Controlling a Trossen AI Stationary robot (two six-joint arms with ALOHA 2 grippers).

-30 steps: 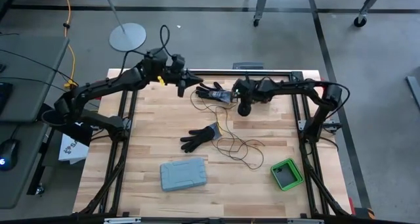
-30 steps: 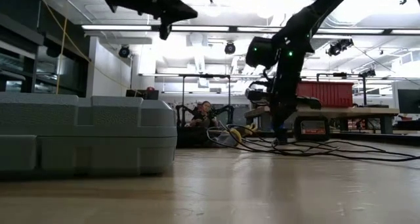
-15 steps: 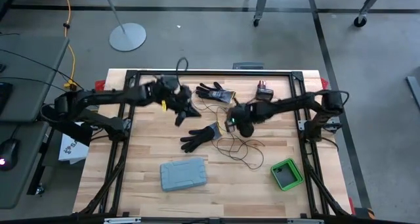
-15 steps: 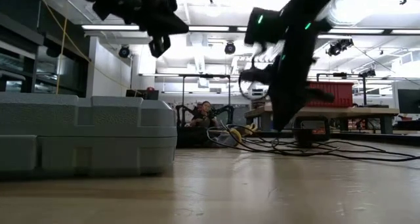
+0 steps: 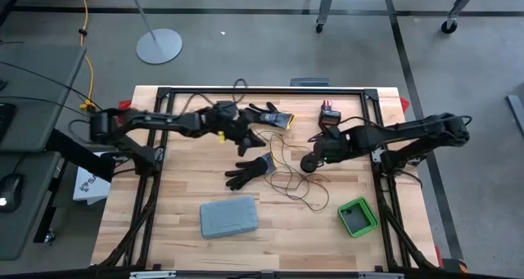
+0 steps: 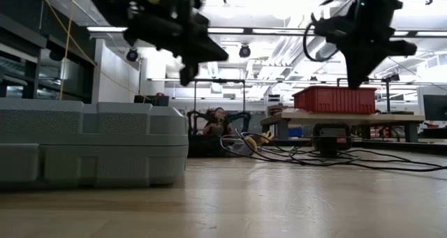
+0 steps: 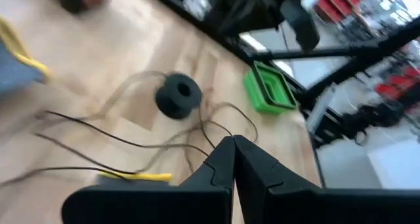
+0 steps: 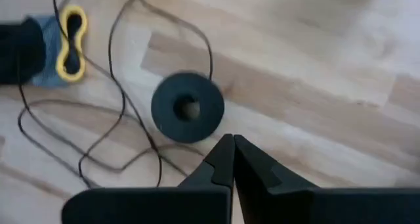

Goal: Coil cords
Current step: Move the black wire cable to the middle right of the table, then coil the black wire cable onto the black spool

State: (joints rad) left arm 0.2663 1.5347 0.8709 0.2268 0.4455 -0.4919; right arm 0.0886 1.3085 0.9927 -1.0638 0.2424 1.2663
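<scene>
The cord (image 5: 291,181) is one thin dark wire lying in loose squiggles on the wooden table's middle, also in the wrist views (image 8: 125,99) (image 7: 216,129). A black ring-shaped roll (image 5: 309,163) (image 8: 187,107) (image 7: 177,96) lies flat on the table among the strands. My right gripper (image 5: 318,155) (image 8: 233,142) (image 6: 348,81) hangs shut above the table just beside the ring, pointing steeply down. My left gripper (image 5: 246,146) (image 7: 233,142) (image 6: 187,76) is shut too. It hovers left of the wire, between the two gloves.
One black glove (image 5: 250,171) lies left of the wire. Another glove (image 5: 266,114), with yellow marks, lies near the far rail. A grey case (image 5: 229,218) sits near the front edge and a green bin (image 5: 357,216) at the front right. A black-and-red device (image 5: 329,113) is at the far right.
My right gripper has come from the far middle toward the near side. It then rose well clear of the table and drew back toward the right edge, staying shut. My left gripper has sunk and gone toward the table's middle, rolling a little, still shut.
</scene>
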